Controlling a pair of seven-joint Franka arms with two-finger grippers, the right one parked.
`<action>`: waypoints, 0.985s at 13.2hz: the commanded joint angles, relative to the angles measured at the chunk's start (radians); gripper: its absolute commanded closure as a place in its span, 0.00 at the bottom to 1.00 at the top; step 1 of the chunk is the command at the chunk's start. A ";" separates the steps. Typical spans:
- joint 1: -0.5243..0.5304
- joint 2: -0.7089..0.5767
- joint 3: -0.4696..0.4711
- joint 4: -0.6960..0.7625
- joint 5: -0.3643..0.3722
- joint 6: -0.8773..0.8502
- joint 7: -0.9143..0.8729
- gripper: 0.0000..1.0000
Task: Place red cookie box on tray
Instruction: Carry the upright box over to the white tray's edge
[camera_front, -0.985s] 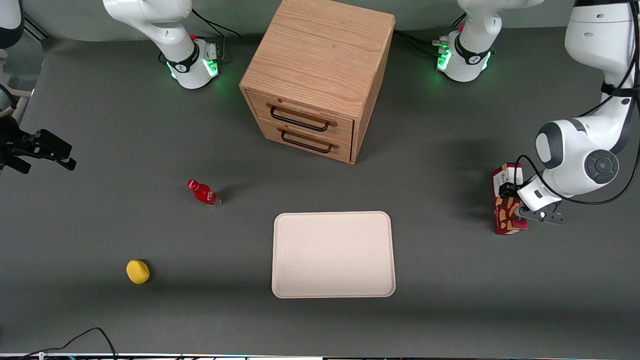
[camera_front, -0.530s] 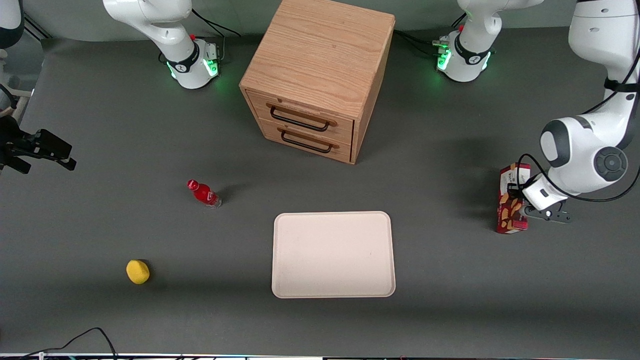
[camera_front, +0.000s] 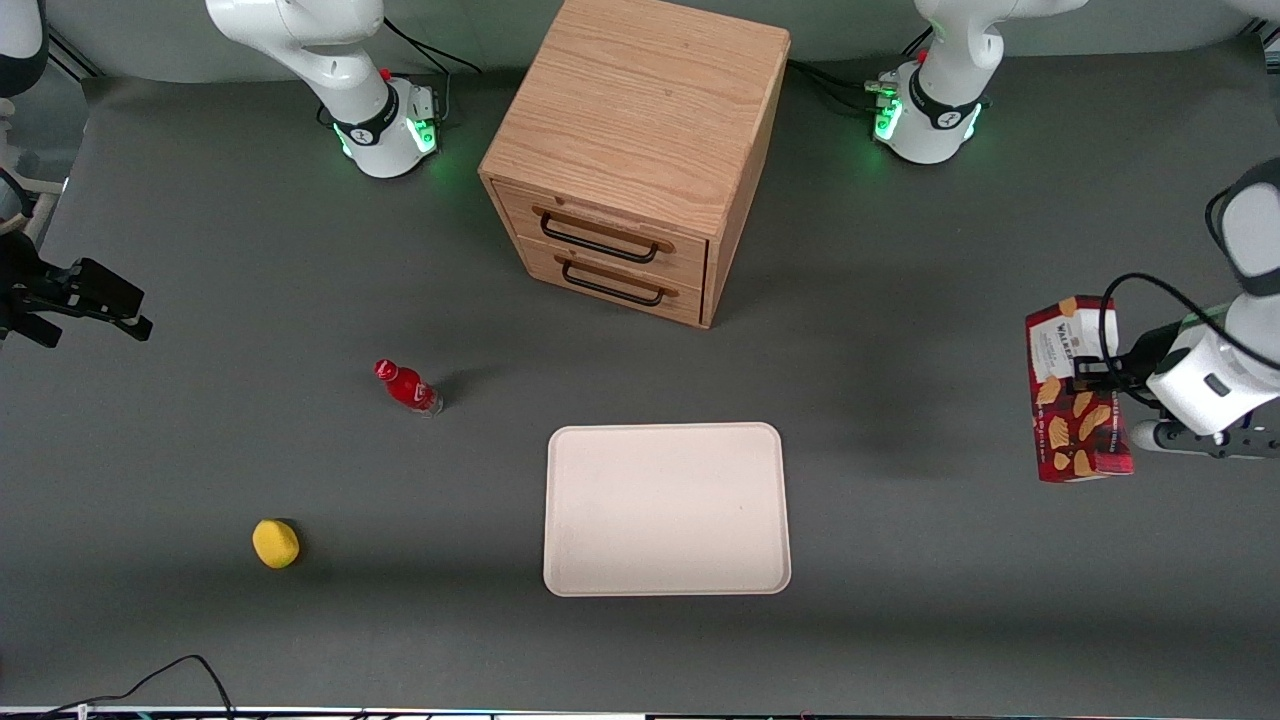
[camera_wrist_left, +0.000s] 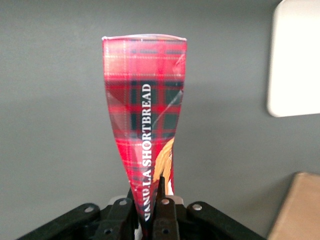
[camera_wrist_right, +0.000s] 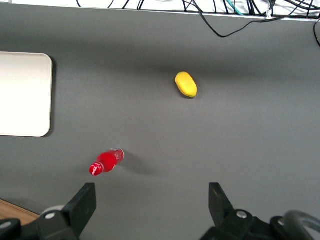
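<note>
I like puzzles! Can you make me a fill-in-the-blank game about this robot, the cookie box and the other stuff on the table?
1. The gripper is shut on the red cookie ____.
2. The red cookie box is not yet on the cream-white ____.
3. The wooden cabinet has ____ drawers with black handles.
4. The small round thing near the red bottle is coloured ____.

Missing words: box; tray; two; yellow
</note>
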 joint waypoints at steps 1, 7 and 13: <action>-0.008 0.038 -0.130 0.146 0.007 -0.085 -0.255 1.00; -0.012 0.265 -0.430 0.151 0.138 0.285 -0.567 1.00; -0.070 0.541 -0.449 0.067 0.408 0.774 -0.681 1.00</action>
